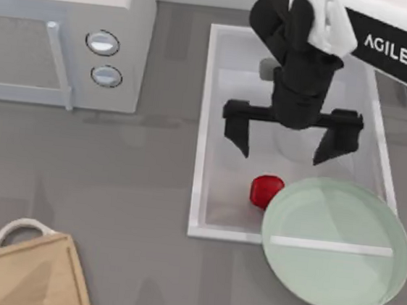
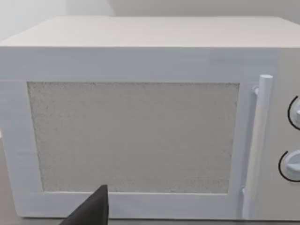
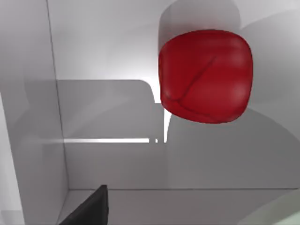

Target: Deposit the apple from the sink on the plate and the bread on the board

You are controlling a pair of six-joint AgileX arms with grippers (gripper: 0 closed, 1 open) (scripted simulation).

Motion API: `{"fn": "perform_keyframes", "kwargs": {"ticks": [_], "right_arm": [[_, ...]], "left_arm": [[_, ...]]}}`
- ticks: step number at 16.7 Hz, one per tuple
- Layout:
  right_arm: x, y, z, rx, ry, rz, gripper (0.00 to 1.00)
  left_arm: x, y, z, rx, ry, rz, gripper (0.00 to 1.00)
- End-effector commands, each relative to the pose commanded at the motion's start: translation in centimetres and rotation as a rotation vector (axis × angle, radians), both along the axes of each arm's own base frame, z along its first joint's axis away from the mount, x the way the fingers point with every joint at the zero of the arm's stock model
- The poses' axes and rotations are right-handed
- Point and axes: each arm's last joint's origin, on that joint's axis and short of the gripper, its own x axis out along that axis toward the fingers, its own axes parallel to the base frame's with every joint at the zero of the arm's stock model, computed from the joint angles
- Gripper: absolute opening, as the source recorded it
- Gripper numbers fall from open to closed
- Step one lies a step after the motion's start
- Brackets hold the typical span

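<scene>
We hold our right gripper over the middle of the sink, fingers spread wide and empty, pointing down into the basin. That spread makes sense for what lies ahead: the apple sits on the sink floor a little nearer the front rim than the gripper, and open jaws give us room to come down on either side of it. In the right wrist view the apple rests alone on the pale basin floor, close to a side wall but not touching it.

The mint-green plate lies at the front right, its rim overlapping the sink's front corner and lying just beside the apple, so the carry, once we have the fruit, looks short. The cutting board with its white looped handle waits at the front left of the table, bare.

Our left arm is parked at the left edge of the table; we cannot tell how its fingers stand. Its wrist camera faces the white microwave, door shut.
</scene>
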Motion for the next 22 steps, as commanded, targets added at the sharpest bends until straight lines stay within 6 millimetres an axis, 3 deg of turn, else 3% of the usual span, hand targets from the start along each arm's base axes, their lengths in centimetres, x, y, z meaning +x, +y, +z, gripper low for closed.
{"fn": "perform_keyframes", "kwargs": {"ticks": [3, 10, 12, 17, 22], "right_arm": [[0.1, 0.1, -1.6, -0.005, 0.008, 0.0, 1.0], [0.4, 0.5, -12.6, 0.009, -0.015, 0.004, 1.0], [0.0, 0.3, -14.8, 0.002, -0.004, 0.004, 1.0], [-0.1, 0.2, -15.3, -0.001, 0.0, 0.004, 1.0], [-0.1, 0.2, -15.3, -0.001, 0.0, 0.004, 0.62]], "left_arm": [[0.0, 0.0, 0.0, 0.0, 0.0, 0.0, 1.0], [0.0, 0.0, 0.0, 0.0, 0.0, 0.0, 1.0], [0.0, 0.0, 0.0, 0.0, 0.0, 0.0, 1.0], [0.0, 0.0, 0.0, 0.0, 0.0, 0.0, 1.0], [0.0, 0.0, 0.0, 0.0, 0.0, 0.0, 1.0]]}}
